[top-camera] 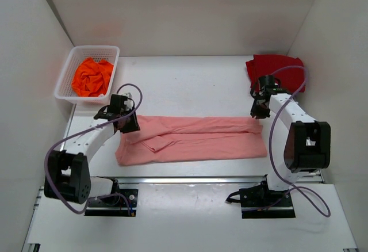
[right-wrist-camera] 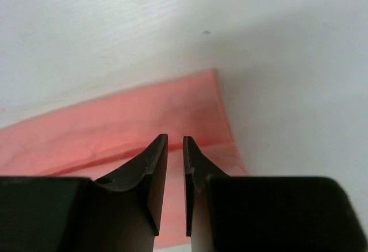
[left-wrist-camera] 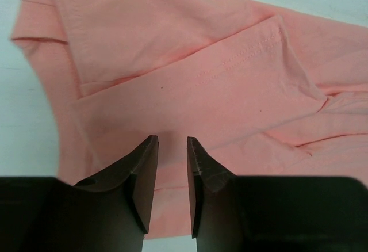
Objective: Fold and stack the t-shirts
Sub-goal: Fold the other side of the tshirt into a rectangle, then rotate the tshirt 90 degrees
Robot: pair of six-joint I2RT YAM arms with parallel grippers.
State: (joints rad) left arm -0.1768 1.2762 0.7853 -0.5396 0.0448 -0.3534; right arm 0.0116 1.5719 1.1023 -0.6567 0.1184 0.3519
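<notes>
**Desk:** Where is the salmon-pink t-shirt [top-camera: 192, 140] sitting?

**Operator:** I'm seeing it lying across the middle of the overhead frame. It is folded into a long flat band on the white table [top-camera: 190, 85], running from left of centre to right of centre. In the left wrist view a stitched sleeve hem is crossing the upper half of the frame, with folded layers overlapping below it.

**Desk:** What is the left gripper doing?

**Operator:** The left gripper [left-wrist-camera: 172, 142] is hanging over the left end of the band, near its upper corner. Its jaws are standing a little apart. Pink cloth is showing through the gap and nothing is pinched between them.

**Desk:** And the right one?

**Operator:** The right gripper [right-wrist-camera: 175, 140] is hovering at the band's upper right corner. Its jaws are parted by only a narrow slit, and they are gripping nothing. In its wrist view the shirt's corner is lying under the fingertips, and bare table is filling the top of the frame. Neither set of tips is touching the cloth.

**Desk:** Where are the other shirts?

**Operator:** The dark red t-shirt [top-camera: 276, 71] is lying folded in the upper right of the overhead frame. It is just beyond the right gripper and apart from the pink band. The bright orange t-shirt [top-camera: 92, 76] is sitting crumpled inside the white basket [top-camera: 95, 49] at the upper left.
</notes>
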